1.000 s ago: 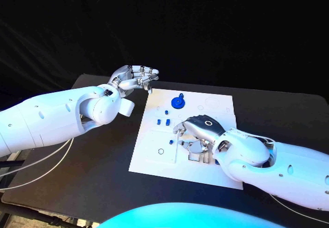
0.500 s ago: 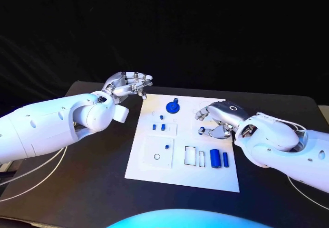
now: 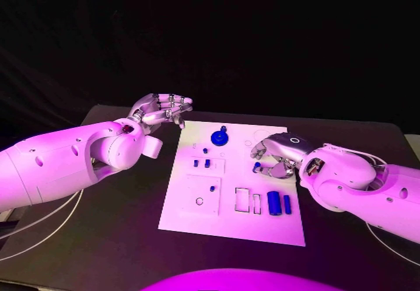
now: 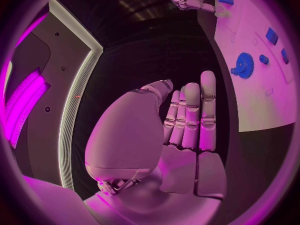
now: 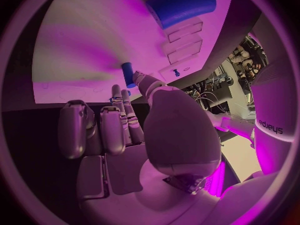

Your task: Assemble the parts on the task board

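Note:
The white task board [image 3: 229, 223] lies in the middle of the table. A blue gear [image 3: 221, 137] stands at its far end, with two small blue pegs [image 3: 201, 163] in a recess behind the middle. Two blue cylinders [image 3: 279, 203] lie near its right edge. My right hand [image 3: 278, 154] hovers over the board's right middle and holds its thumb and fingers open around a small blue peg [image 3: 257, 165]; the peg [image 5: 127, 75] stands on the board [image 5: 81, 45] by the thumb tip. My left hand [image 3: 162, 109] hangs off the board's far left corner, fingers half curled, holding nothing.
The black table [image 3: 114, 212] surrounds the board on all sides. Rectangular cut-outs [image 3: 243, 199] and a small round hole [image 3: 199, 200] mark the board's near half. The left wrist view takes in the gear [image 4: 244, 65] and the board [image 4: 262, 100].
My right hand has moved from the slots in the board's near half to its right middle, where the small blue peg stands by its thumb tip. The left hand has hardly moved.

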You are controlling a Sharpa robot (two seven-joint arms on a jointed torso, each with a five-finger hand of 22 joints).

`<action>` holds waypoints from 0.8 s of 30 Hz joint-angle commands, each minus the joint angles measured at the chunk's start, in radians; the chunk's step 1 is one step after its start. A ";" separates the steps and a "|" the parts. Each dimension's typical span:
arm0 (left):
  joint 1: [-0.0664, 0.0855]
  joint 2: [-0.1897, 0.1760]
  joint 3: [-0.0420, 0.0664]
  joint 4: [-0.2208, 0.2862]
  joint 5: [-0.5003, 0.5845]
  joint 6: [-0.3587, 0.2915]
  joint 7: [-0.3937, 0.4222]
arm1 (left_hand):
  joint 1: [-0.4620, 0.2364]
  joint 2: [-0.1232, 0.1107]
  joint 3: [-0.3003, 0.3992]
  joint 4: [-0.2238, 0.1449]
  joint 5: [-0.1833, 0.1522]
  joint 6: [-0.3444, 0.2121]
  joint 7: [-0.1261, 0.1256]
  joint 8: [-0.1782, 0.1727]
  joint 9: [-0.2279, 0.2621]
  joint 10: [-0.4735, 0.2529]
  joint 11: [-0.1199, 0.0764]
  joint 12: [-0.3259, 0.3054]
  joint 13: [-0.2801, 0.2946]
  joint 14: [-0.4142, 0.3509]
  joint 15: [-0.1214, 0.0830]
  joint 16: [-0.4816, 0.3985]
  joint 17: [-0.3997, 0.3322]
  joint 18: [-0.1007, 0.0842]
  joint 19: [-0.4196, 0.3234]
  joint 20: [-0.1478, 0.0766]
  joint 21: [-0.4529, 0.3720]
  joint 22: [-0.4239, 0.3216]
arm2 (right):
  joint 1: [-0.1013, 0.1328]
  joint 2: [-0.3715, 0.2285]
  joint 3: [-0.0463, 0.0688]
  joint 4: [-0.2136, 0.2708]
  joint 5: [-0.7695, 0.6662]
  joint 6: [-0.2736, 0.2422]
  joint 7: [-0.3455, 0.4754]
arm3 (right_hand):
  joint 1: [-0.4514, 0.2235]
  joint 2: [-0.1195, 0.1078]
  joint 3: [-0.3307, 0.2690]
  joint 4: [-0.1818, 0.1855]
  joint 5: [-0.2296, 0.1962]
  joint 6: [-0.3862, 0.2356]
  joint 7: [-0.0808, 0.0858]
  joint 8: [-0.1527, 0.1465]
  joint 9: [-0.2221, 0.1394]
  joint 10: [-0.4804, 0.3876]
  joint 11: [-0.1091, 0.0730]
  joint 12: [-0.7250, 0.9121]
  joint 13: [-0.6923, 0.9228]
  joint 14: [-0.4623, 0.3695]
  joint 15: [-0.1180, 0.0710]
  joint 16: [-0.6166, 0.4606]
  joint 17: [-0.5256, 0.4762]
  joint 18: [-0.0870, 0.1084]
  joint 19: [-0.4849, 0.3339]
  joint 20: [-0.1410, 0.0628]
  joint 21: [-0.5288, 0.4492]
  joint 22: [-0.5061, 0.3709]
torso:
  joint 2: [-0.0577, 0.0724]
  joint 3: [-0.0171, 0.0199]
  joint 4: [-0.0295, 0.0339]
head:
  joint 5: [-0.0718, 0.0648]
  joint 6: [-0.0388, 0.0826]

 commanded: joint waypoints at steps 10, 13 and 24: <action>0.000 -0.003 0.000 0.004 0.006 0.016 0.003 | -0.010 -0.004 0.009 0.001 0.002 -0.007 0.003 -0.003 -0.001 -0.009 -0.001 0.008 0.002 -0.004 0.003 -0.005 -0.002 0.007 0.005 -0.001 -0.005 -0.001 | -0.008 0.013 -0.001 -0.012 -0.002 0.054 0.009 | 0.020 0.022 0.087 0.016 -0.035 0.084 -0.004 0.033 0.002 0.092 -0.013 0.024 -0.010 0.028 -0.010 -0.003 0.000 0.003 0.029 -0.011 0.053 0.164 | -0.001 -0.0005 -0.0017 | 0.001 -0.006; 0.000 -0.002 0.000 0.004 0.006 0.017 0.002 | -0.010 -0.004 0.009 0.001 0.002 -0.007 0.003 -0.003 -0.001 -0.009 -0.001 0.008 0.002 -0.004 0.003 -0.005 -0.002 0.007 0.005 -0.001 -0.005 -0.001 | -0.009 0.013 -0.001 -0.012 -0.002 0.057 0.007 | 0.025 0.027 0.115 0.015 -0.053 0.104 -0.011 0.043 0.004 0.120 -0.021 0.023 -0.012 0.030 -0.016 0.000 0.004 0.000 0.036 -0.016 0.068 0.172 | -0.001 -0.0005 -0.0006 | 0.000 -0.008; 0.000 -0.002 0.000 0.002 0.006 0.016 0.001 | -0.013 -0.003 0.011 0.002 0.002 -0.007 0.003 -0.002 -0.001 -0.010 0.000 0.009 0.002 -0.004 0.003 -0.005 -0.002 0.007 0.005 -0.001 -0.005 -0.002 | -0.011 0.015 -0.001 -0.009 -0.006 0.018 0.000 | 0.042 0.043 0.167 -0.008 -0.066 0.132 -0.021 0.063 0.016 0.168 -0.033 0.015 -0.012 0.034 -0.026 0.007 0.013 -0.008 0.052 -0.027 0.108 0.191 | -0.001 0.0007 -0.0005 | 0.000 -0.009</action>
